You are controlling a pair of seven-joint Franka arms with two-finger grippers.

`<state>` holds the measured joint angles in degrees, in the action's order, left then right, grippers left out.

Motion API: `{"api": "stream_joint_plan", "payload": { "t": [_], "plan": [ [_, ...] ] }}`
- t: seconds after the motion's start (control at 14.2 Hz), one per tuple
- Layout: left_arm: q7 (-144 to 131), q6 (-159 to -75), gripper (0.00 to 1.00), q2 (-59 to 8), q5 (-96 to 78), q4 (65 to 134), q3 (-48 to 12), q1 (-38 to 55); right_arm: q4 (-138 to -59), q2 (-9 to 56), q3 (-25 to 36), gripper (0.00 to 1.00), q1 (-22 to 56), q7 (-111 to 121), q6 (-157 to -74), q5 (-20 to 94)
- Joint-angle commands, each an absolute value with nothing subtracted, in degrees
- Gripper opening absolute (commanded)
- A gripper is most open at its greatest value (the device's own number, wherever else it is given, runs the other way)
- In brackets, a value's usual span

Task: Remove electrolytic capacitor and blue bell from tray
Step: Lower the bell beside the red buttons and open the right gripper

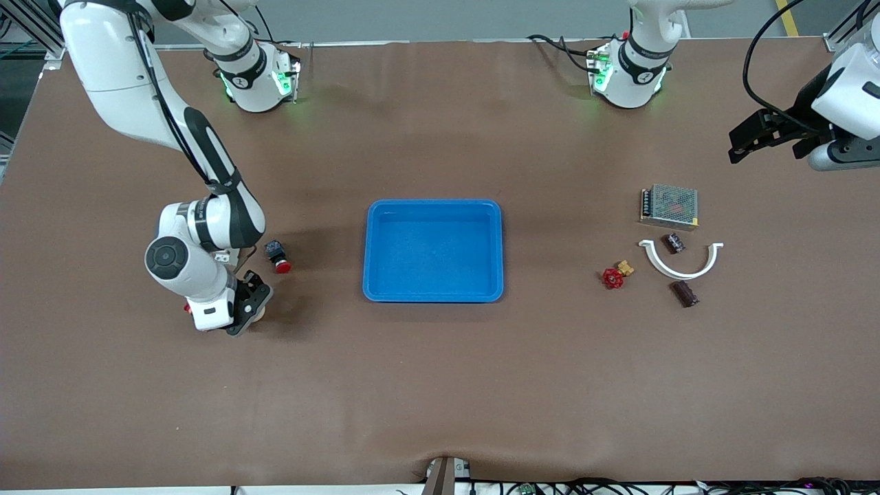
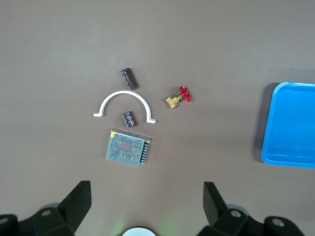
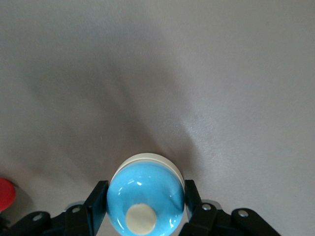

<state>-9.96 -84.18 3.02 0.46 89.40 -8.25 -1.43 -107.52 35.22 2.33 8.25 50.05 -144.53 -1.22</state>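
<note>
Hiding blue bell (image 3: 145, 196) in front view: right hand (image 1: 249, 307).

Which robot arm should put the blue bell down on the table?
The right arm. Its right gripper is already shut on the blue bell, low over the table away from the tray. The left gripper waits open, high above the other parts.

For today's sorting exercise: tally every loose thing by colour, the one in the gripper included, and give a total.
Blue: 2 – bright-blue plastic tray, glossy blue bell in the right gripper
Red: 3 – red-capped button, red-handled brass valve, red thing mostly hidden behind the right arm's wrist
Dark brown: 2 – capacitors
White: 1 – curved bracket
Silver: 1 – mesh power supply
Total: 9
</note>
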Motion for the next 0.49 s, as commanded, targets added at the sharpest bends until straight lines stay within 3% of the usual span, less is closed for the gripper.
{"api": "stream_joint_plan", "payload": {
  "t": [0.0, 0.07, 0.14, 0.42],
  "plan": [
    [-8.5, -83.9, 1.00, 5.0, -0.4, 90.9, -8.2, -1.9, -107.6, 35.5, 0.9, 0.51, 6.8, 50.9, -144.9, 0.0],
    [-8.5, -83.9, 1.00, 5.0, -0.4, 90.9, -8.2, -1.9, -107.5, 35.8, 1.0, 0.63, 6.9, 50.7, -144.8, 0.3],
    [-8.5, -83.9, 1.00, 5.0, -0.3, 90.9, -8.2, -1.9, -107.4, 35.8, 0.9, 1.00, 6.9, 50.7, -144.4, 1.1],
    [-8.5, -83.9, 1.00, 5.0, 0.1, 90.9, -8.1, -1.9, -105.9, 34.5, 0.9, 1.00, 7.4, 49.9, -141.2, 1.7]
  ]
}}
